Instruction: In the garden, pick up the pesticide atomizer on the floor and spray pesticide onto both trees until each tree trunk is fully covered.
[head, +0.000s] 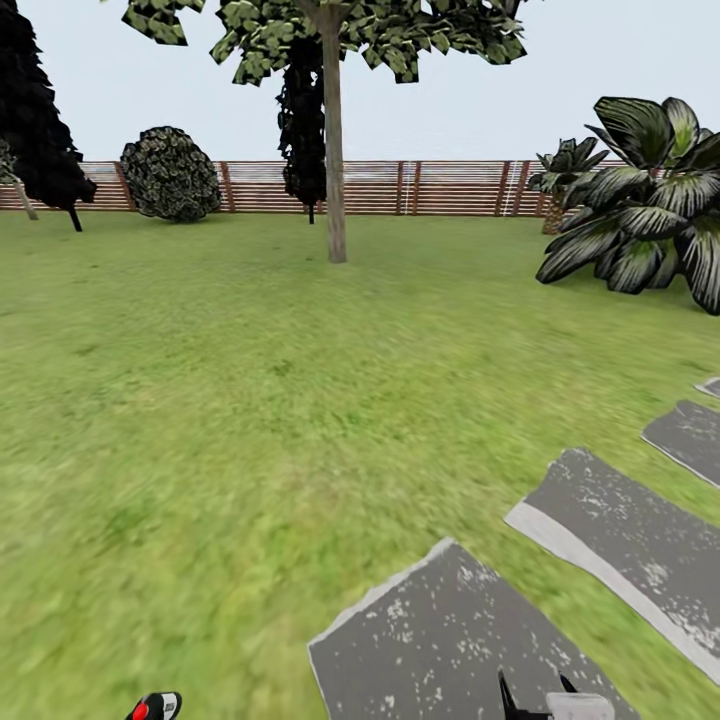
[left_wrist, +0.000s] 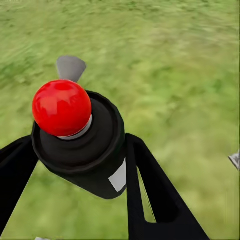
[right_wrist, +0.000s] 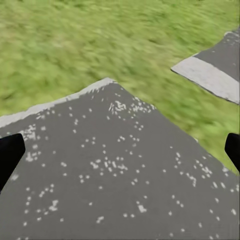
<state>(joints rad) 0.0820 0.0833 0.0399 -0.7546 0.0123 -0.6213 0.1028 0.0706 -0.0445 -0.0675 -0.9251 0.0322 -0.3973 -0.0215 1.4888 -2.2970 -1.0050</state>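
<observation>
Clamped in the left gripper (left_wrist: 75, 165), the pesticide atomizer (left_wrist: 80, 142) sits nearest of all: a squat black bottle with a glossy red cap and a small white label, the black jaws pinching its body on either side. In the head view it peeps up at the bottom edge, over the grass (head: 200, 450). Whatever pesticide is inside cannot be judged, since the bottle is opaque.

Just right of it the right gripper (right_wrist: 120, 155) hangs over the nearest grey paving stone (head: 440, 640), jaws spread wide with nothing between them.

Beyond, open lawn runs up to one tree (head: 333, 130), its bare trunk (head: 335, 190) well apart from the robot and standing short of the brown fence (head: 450, 187). A round bush (head: 170, 175) sits by the fence to the left, broad striped plants (head: 640, 210) to the right.

The step in hand looks like the approach. To do it well, I'd roll straight across the grass, keep the bottle upright and firmly held, and only aim the nozzle once the trunk is close.
</observation>
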